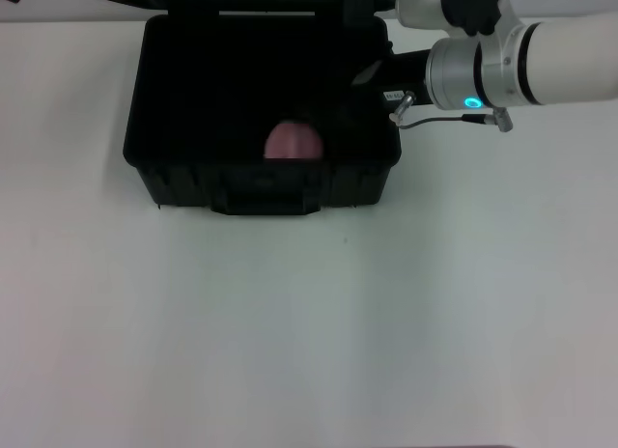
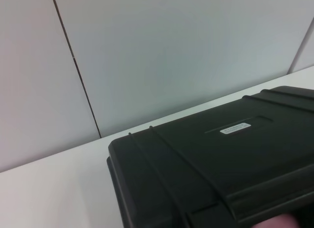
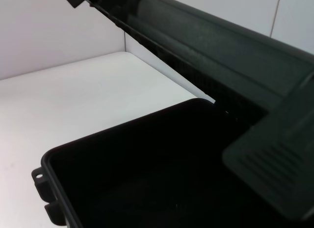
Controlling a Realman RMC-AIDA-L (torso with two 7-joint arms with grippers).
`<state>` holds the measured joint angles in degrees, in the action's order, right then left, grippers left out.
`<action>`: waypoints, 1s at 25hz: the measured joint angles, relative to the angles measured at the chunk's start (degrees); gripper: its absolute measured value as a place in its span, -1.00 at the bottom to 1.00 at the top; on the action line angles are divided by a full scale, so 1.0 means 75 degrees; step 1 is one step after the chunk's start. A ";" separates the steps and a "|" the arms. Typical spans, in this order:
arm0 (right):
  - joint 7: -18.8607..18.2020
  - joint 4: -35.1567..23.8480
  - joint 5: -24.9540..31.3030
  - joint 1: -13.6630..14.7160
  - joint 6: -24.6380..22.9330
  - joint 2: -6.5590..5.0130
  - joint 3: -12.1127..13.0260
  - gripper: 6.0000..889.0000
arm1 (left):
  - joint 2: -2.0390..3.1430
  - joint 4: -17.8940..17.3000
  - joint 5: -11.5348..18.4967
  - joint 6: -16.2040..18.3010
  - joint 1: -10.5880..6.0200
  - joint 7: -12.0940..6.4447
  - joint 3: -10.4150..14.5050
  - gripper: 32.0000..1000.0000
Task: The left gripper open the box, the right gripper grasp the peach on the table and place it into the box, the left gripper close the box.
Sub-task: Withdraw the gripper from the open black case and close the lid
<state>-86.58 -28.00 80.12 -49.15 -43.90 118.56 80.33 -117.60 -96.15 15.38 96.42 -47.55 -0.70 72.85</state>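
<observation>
Centrally, the large black ribbed plastic box (image 1: 261, 129) is shown open on the plain white table (image 1: 309, 322), with the small round pale pink peach (image 1: 292, 141) already resting inside, near its front wall. Only closing is judged to remain. The blue-ringed right gripper (image 1: 372, 76) is seen over the box's far-right corner; its opening cannot be told. The lid's white label (image 2: 235, 128) is shown only in the left wrist view, whereas the left gripper is partly visible at the top left of the head view.

White arm (image 1: 570, 57) w/ cyan ring (image 1: 472, 103)
</observation>
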 joint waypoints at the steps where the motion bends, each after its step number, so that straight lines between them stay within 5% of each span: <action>1: 0.0009 0.0001 -0.0001 -0.0001 0.0004 0.0000 0.0000 0.51 | 0.0000 0.0000 0.0000 0.0000 0.0000 0.0000 0.0001 -0.23; 4: 0.0016 0.0000 -0.0007 -0.0003 0.0004 -0.0005 0.0000 0.83 | 0.0000 0.0000 0.0000 0.0000 0.0008 0.0000 0.0002 -0.23; 15: 0.0114 -0.0029 -0.0086 -0.0010 -0.0078 -0.0032 0.0000 0.92 | 0.0001 0.0000 0.0002 0.0000 0.0023 0.0000 -0.0012 -0.23; 25: 0.1533 -0.0822 -0.1428 0.0058 -0.0721 -0.0056 -0.0020 0.92 | 0.0010 0.0000 0.0006 -0.0001 0.0112 0.0000 -0.0008 -0.23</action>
<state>-75.08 -34.16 69.41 -48.71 -49.31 118.14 80.19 -117.52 -96.16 15.42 96.41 -46.70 -0.70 72.79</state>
